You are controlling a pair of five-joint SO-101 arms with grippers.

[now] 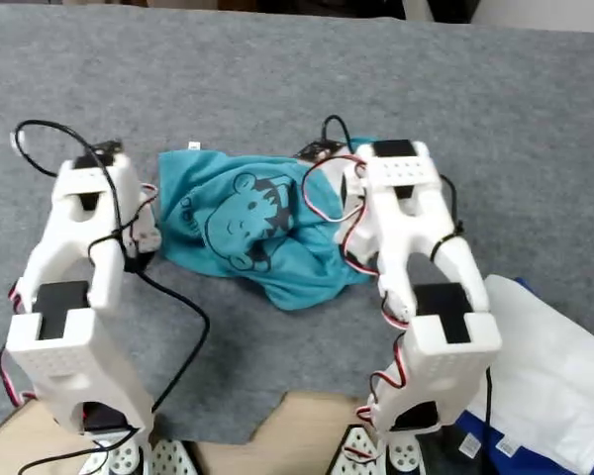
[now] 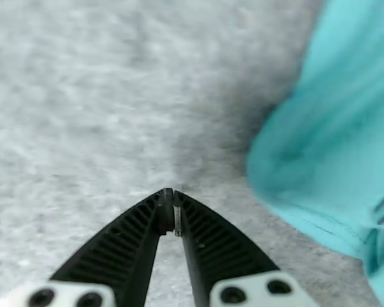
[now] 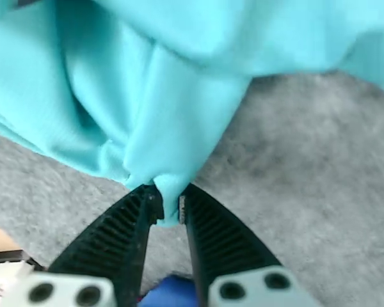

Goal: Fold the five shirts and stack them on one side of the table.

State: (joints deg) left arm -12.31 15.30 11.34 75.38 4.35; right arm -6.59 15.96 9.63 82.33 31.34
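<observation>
Teal shirt [image 1: 247,223] crumpled on grey felt [image 1: 277,79]; right fingers [image 3: 121,236] pinch it, left fingers [image 2: 128,236] closed.

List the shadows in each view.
High view: even light, with a soft shadow on the table at the edge of the teal shirt. Left wrist view: a dark patch beside the shirt, beyond the shut left pincer. Right wrist view: shaded creases above the right pincer, which grips the shirt.

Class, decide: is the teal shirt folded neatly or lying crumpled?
Crumpled: the teal shirt lies bunched in uneven creases, one edge pinched in the right gripper.
</observation>
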